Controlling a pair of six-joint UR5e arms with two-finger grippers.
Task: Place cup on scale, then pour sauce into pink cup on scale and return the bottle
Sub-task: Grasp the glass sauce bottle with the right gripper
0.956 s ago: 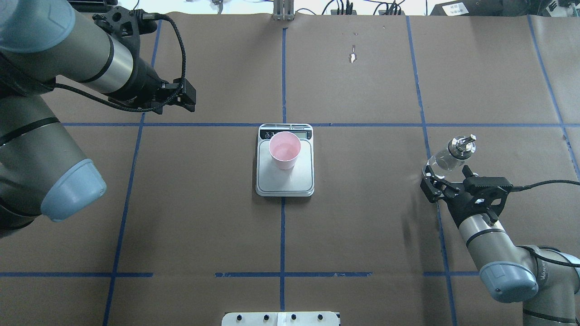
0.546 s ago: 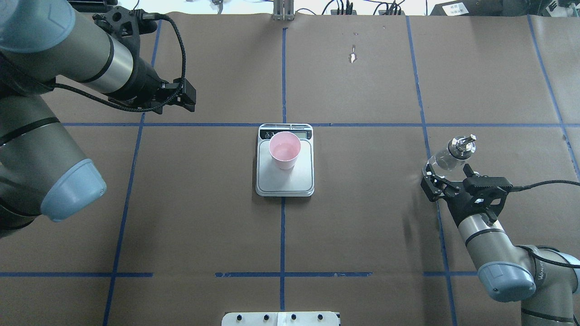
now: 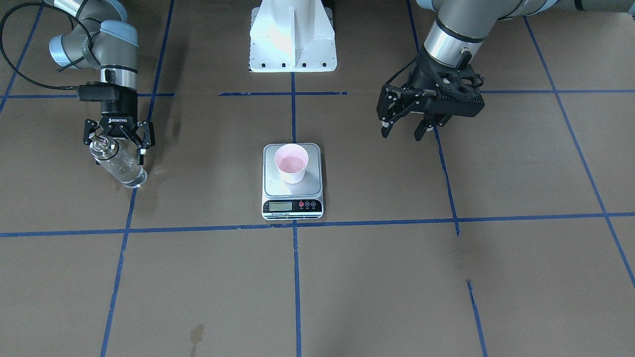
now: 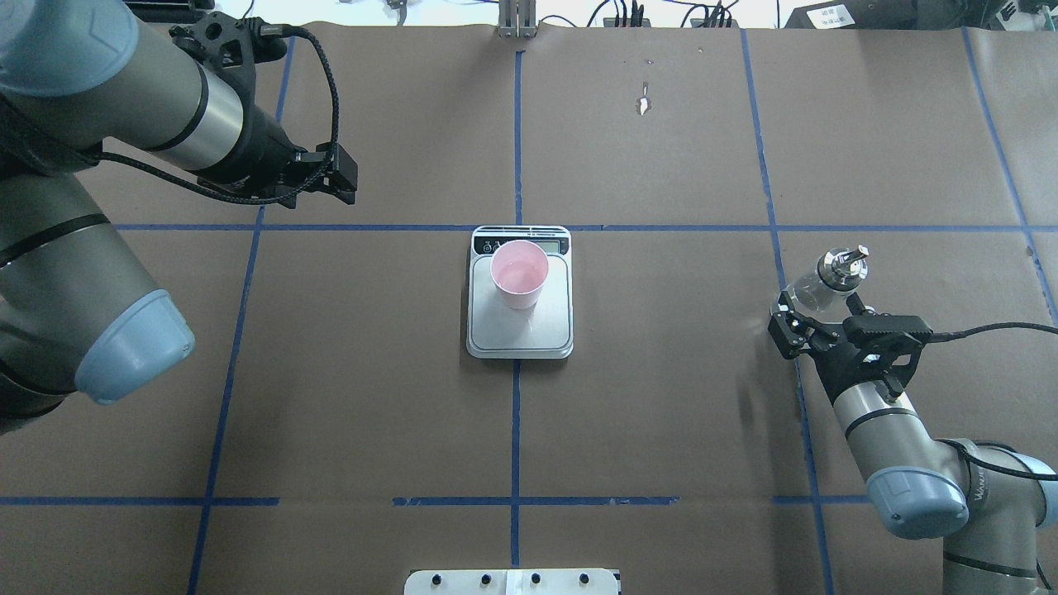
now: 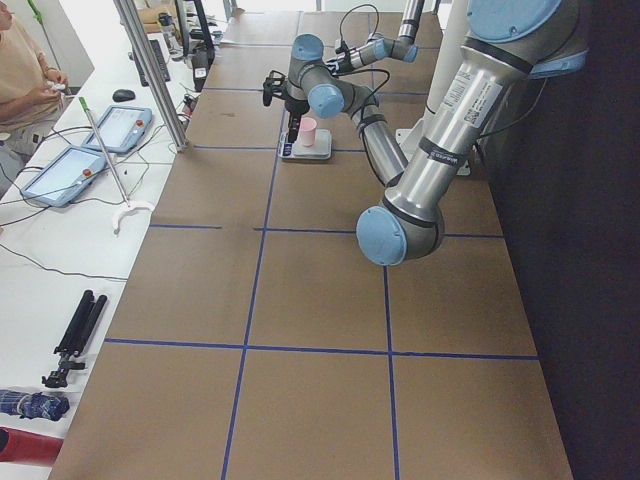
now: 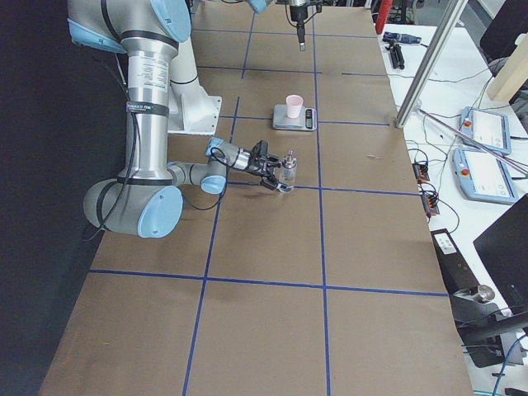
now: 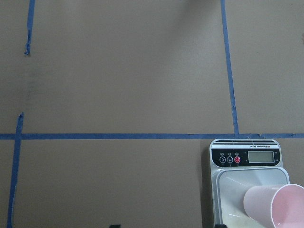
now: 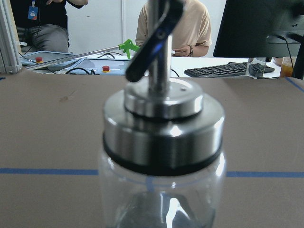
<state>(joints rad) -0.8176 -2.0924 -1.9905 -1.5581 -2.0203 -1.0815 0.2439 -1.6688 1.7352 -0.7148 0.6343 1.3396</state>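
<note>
The pale pink cup (image 4: 519, 273) stands upright on the silver scale (image 4: 521, 337) at mid-table, with a little clear liquid in it. Both also show in the front view, cup (image 3: 291, 163) and scale (image 3: 292, 208), and low right in the left wrist view (image 7: 275, 209). The clear glass bottle (image 4: 839, 266) with silver cap and spout stands on the table at the right; it fills the right wrist view (image 8: 161, 128). My right gripper (image 3: 115, 151) is open, its fingers spread wide on either side of the bottle. My left gripper (image 3: 402, 131) is open and empty above the table, left of the scale.
The table is covered in brown paper with a blue tape grid. The robot's white base plate (image 3: 292, 39) is at my edge. Beyond the far edge stand a metal post (image 6: 429, 66) and the operators' desk with tablets (image 6: 487, 177).
My right arm has shifted slightly while its gripper stays open around the bottle. The bottle, cup, scale and left arm have not moved.
</note>
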